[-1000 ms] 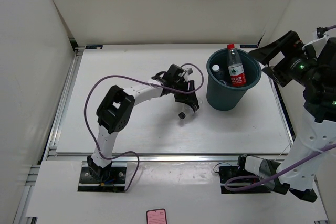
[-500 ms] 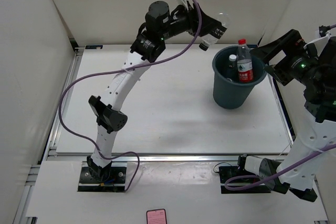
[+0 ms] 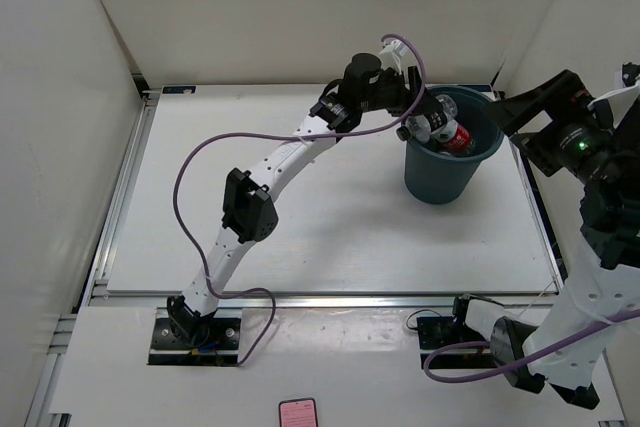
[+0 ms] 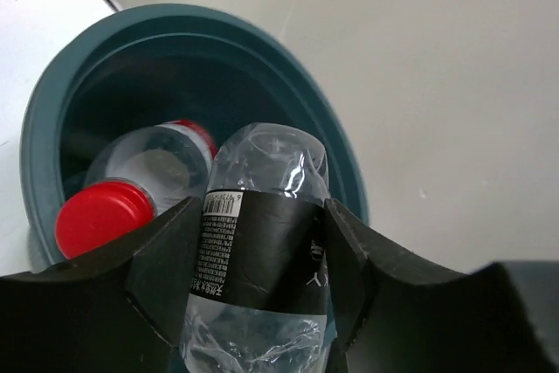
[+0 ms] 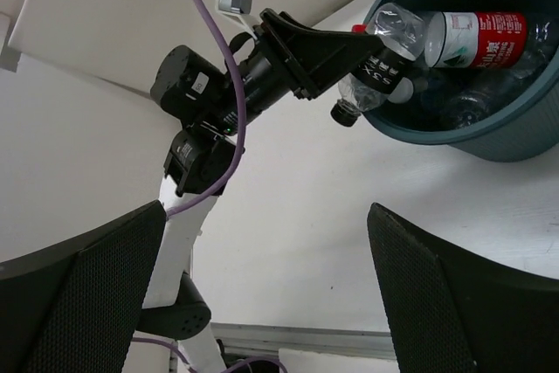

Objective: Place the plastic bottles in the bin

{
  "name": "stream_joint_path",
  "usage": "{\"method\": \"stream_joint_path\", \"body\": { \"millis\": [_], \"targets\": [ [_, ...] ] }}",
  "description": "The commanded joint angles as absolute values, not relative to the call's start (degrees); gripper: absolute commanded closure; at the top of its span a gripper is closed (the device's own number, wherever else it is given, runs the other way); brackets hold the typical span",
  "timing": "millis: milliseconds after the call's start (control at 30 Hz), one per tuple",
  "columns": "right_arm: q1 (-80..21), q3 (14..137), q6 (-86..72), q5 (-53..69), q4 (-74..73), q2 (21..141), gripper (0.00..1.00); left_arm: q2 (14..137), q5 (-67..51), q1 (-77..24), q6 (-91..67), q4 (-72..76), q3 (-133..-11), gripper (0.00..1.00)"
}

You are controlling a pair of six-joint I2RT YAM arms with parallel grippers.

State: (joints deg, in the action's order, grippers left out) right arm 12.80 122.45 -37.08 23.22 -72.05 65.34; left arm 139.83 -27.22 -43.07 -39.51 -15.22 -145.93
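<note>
We see a flat, matte white counter (image 3: 330, 237). At its far right stands the bin (image 3: 438, 183), a round, dark teal plastic bucket with smooth tapered walls and a rolled rim. The broad, black, mesh-textured right fingers (image 5: 87, 303) stand wide apart and hold nothing, raised to the right of the bin. The black left fingers (image 4: 162, 259) are clamped on the black-labelled bottle (image 4: 266, 163), clear crinkled plastic, tilted across the rim with its rounded base over the opening and its dark cap outside. Inside lie the red-capped bottle (image 4: 103, 216) and another clear bottle (image 5: 476, 102).
</note>
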Motion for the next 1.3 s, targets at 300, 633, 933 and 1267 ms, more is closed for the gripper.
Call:
{"method": "stream_joint_path", "body": {
  "millis": [300, 633, 933, 1267],
  "targets": [
    [13.1, 123.7, -36.0, 18.5, -73.7, 62.1, 0.0, 135.7, -26.8, -45.4, -43.5, -8.2, -146.8, 0.0],
    [13.1, 120.7, -38.5, 8.2, -80.1, 62.9, 0.0, 104.6, -19.7, -37.8, -36.0, -8.2, -117.0, 0.0],
    [13.1, 115.7, -37.4, 8.2, -82.4, 69.2, 0.0, 65.0, 14.6, -33.2, -28.0, -29.5, -74.6, 0.0],
    [13.1, 113.2, -33.6, 9.1, -77.3, 68.6, 0.0, 47.6, 57.2, -27.3, -62.7, -65.5, -56.9, 0.0]
  ]
}}
